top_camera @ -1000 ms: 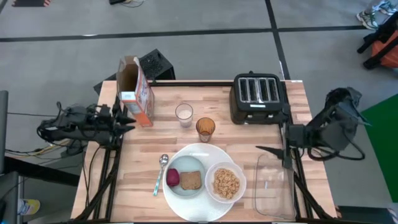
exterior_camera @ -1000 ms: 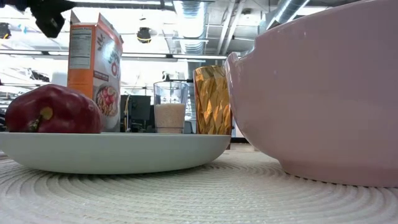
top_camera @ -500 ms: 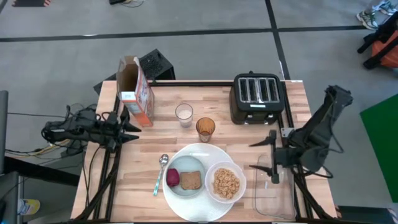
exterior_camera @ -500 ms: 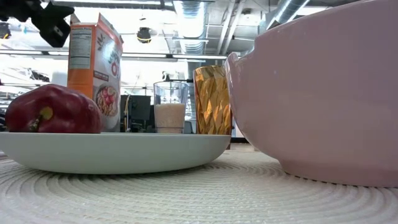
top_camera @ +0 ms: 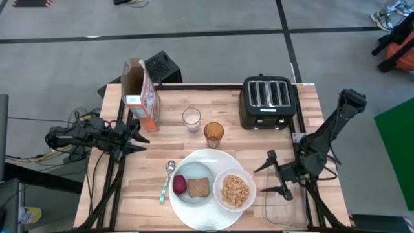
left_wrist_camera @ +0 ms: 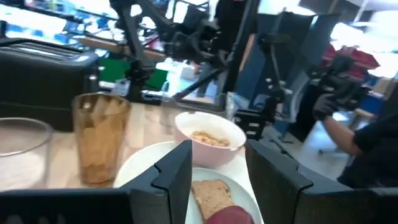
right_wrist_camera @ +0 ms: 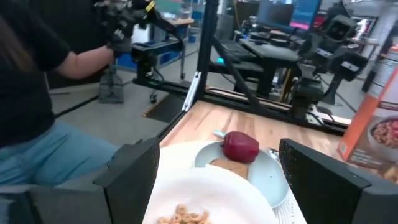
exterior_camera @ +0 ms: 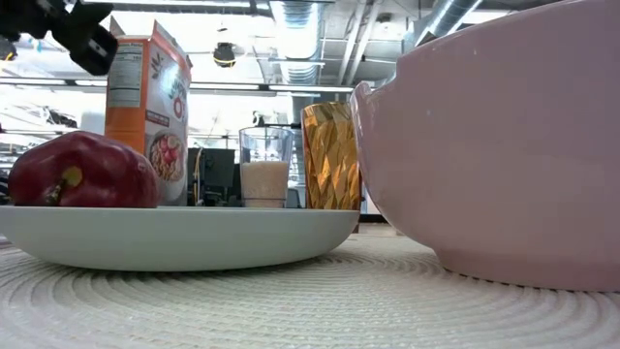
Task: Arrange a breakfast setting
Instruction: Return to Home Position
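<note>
looks done imo: toast (top_camera: 198,188) + fruit (top_camera: 180,185) on grey plate (top_camera: 185,200), bowl (top_camera: 235,171) w/ cereal (top_camera: 235,191), both on big white plate (top_camera: 206,158), spoon (top_camera: 167,181) beside it. left tool (top_camera: 142,138), right tool (top_camera: 260,180) flank it, empty, fingers apart.

The high camera is hanging well above and looking down at a slant across the table (top_camera: 220,103). The low camera is sitting at table-top height, very near the bowl (exterior_camera: 504,145) and the grey-blue plate (exterior_camera: 174,237), and is facing level across to the cereal box (exterior_camera: 145,97) and the room behind. The left wrist camera is looking past the left gripper (left_wrist_camera: 217,149) across the table from one side, and the right wrist camera is looking past the right gripper (right_wrist_camera: 219,155) from the opposite side. Both wrist views are sharing the toast slice (left_wrist_camera: 211,193) and the dark red fruit (right_wrist_camera: 240,146), which the high view is also covering.
</note>
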You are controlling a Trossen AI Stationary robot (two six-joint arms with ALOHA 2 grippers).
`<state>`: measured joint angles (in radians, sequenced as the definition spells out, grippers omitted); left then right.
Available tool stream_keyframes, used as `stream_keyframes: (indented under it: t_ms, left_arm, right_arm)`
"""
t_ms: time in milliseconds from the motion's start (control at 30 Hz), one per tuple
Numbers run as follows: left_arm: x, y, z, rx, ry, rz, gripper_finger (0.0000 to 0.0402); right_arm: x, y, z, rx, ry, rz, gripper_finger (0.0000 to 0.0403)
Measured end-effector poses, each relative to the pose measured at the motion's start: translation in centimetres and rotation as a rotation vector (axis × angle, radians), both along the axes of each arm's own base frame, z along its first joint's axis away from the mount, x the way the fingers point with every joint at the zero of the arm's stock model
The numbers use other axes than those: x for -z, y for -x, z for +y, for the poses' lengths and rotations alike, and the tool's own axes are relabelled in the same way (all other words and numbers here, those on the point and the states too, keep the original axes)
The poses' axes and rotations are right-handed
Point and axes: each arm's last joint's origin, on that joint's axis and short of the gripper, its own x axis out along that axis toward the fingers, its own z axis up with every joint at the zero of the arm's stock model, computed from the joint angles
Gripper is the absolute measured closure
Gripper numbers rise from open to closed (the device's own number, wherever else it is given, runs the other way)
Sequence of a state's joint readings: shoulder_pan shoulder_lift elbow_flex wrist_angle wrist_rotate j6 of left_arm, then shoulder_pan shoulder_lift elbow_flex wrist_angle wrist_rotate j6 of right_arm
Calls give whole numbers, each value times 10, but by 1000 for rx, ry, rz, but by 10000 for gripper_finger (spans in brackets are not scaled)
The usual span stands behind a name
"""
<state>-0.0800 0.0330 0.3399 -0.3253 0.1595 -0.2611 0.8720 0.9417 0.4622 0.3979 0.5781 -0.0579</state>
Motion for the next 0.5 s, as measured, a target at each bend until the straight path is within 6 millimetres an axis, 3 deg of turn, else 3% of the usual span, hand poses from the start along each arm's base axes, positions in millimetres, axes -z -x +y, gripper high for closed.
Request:
stream_keyframes:
  t_ms: [300, 500]
  left_arm:
    - [44, -19, -5, 58, -36, 40, 265]
    - [52, -21, -11, 102, -79, 8, 265]
  right_arm:
    - [34, 1, -13, 40, -28, 39, 49]
    - [54, 8, -21, -23, -82, -8, 49]
